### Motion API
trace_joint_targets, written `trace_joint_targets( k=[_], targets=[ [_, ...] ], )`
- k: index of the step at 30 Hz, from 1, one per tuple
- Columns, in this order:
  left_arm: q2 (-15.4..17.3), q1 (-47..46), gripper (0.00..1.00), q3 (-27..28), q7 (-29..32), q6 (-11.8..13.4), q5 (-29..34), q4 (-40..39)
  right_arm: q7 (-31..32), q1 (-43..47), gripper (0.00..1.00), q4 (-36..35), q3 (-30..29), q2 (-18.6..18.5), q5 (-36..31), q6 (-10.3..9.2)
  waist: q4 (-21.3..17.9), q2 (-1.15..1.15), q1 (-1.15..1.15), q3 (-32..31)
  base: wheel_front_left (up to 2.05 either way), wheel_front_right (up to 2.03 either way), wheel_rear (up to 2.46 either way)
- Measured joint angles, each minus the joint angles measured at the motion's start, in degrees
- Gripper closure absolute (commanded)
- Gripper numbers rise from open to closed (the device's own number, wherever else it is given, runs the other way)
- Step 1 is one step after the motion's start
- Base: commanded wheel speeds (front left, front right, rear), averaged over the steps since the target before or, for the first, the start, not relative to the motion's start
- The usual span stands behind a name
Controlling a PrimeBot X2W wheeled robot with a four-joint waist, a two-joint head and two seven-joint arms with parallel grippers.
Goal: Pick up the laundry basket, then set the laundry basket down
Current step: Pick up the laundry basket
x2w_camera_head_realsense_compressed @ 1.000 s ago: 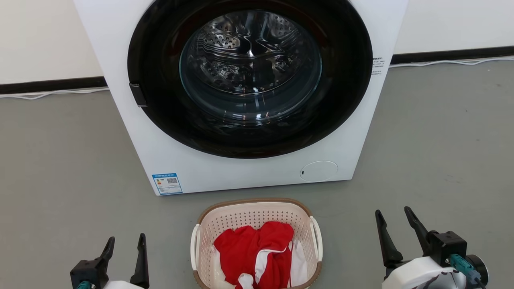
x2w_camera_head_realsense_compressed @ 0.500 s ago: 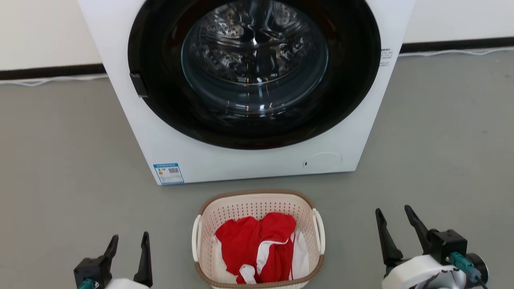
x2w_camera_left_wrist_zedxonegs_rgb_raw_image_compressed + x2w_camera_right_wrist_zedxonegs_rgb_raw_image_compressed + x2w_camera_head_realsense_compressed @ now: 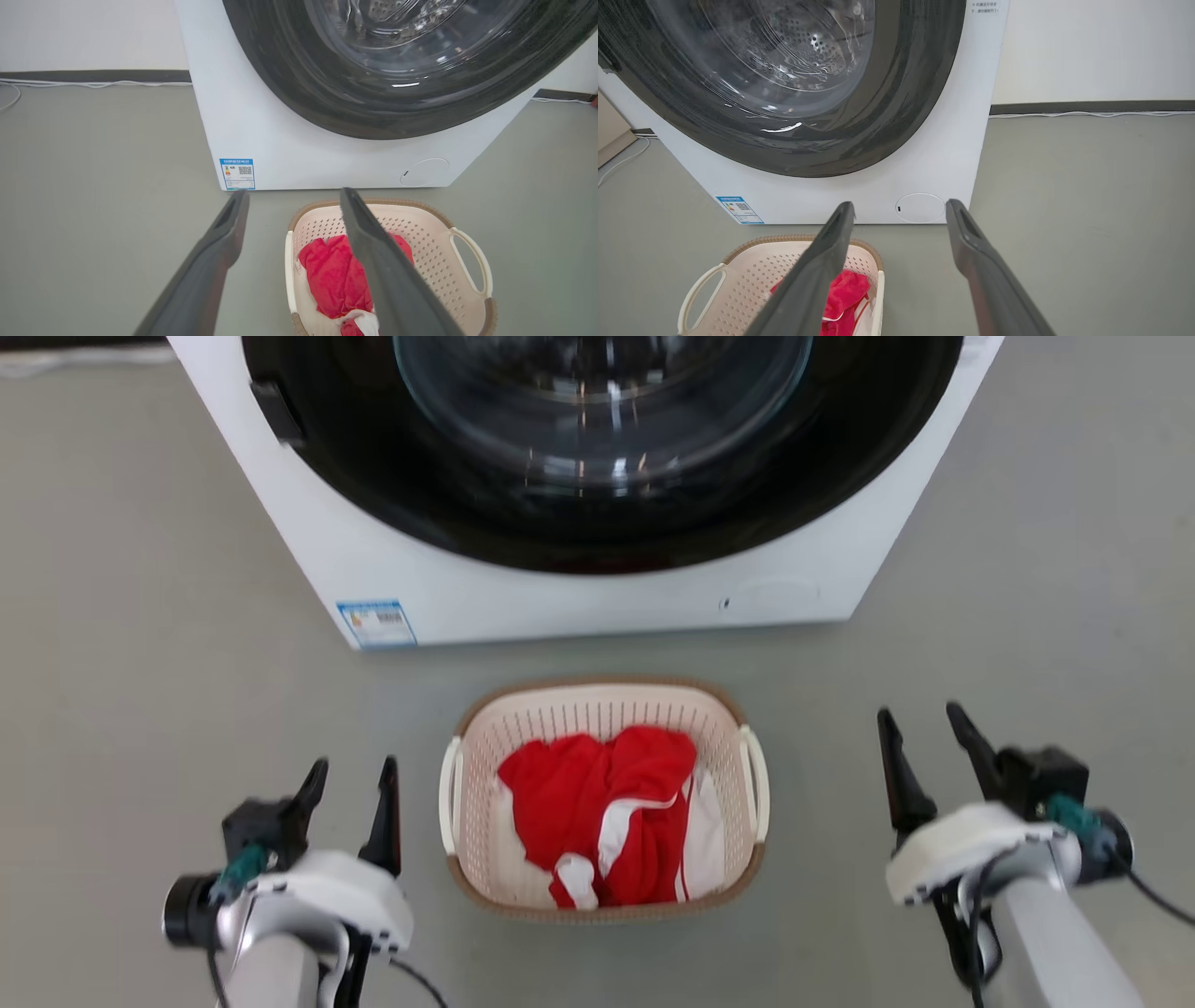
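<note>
Left end effector (image 3: 355, 775) first: its two dark fingers stand spread wide with nothing between them, low on my left side. My right end effector (image 3: 920, 733) is just as released and empty on my right, reaching a little further forward. Between the two, resting on the grey floor (image 3: 140, 644), sits the laundry basket (image 3: 602, 684). It is cream and perforated with a brown woven-look rim, and it holds a crumpled red garment (image 3: 597, 793) over some white cloth (image 3: 711, 821). It lies inward of both arms, to the right of my left fingers and to the left of my right ones. Each wrist view agrees, since the inner finger crosses in front of the basket there. Its white loop handles face sideways, the left handle (image 3: 449, 793) toward my left arm and the right handle (image 3: 758, 782) toward my right, so the line through them runs across me. The basket is longer across than front to back. My left end effector is the nearer one, its inner finger just beside the left handle, while the right one stands well apart from its handle. I judge the pickup not yet begun, and that each arm must swing inward to meet its handle. Just beyond the basket stands the washing machine (image 3: 560, 607) with its dark round door and a blue label (image 3: 376, 623) at one lower corner. A pale wall (image 3: 1087, 46) lies behind.
</note>
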Motion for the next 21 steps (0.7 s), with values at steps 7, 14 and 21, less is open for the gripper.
trace_joint_targets(
  k=[7,14,21],
  targets=[
    [-0.3,-11.1,0.00,-3.1,0.4,-0.7,-1.0,11.7,2.8,-8.5,0.00,6.2,-0.2,-0.7,-0.2,0.02,0.3,0.00,0.00,7.7,0.00,0.00,0.00],
    [-0.5,-23.2,0.00,-4.7,0.8,-0.4,-1.4,21.9,3.5,-16.0,0.00,11.3,-0.1,-1.0,-0.7,0.02,0.6,0.00,0.00,16.0,0.00,0.00,0.00],
    [-0.5,-31.5,0.00,-7.3,0.8,0.1,-3.2,29.0,3.4,-21.8,0.00,15.4,0.6,-1.0,-1.0,0.02,0.7,0.00,0.00,23.7,0.00,0.00,0.00]
  ],
)
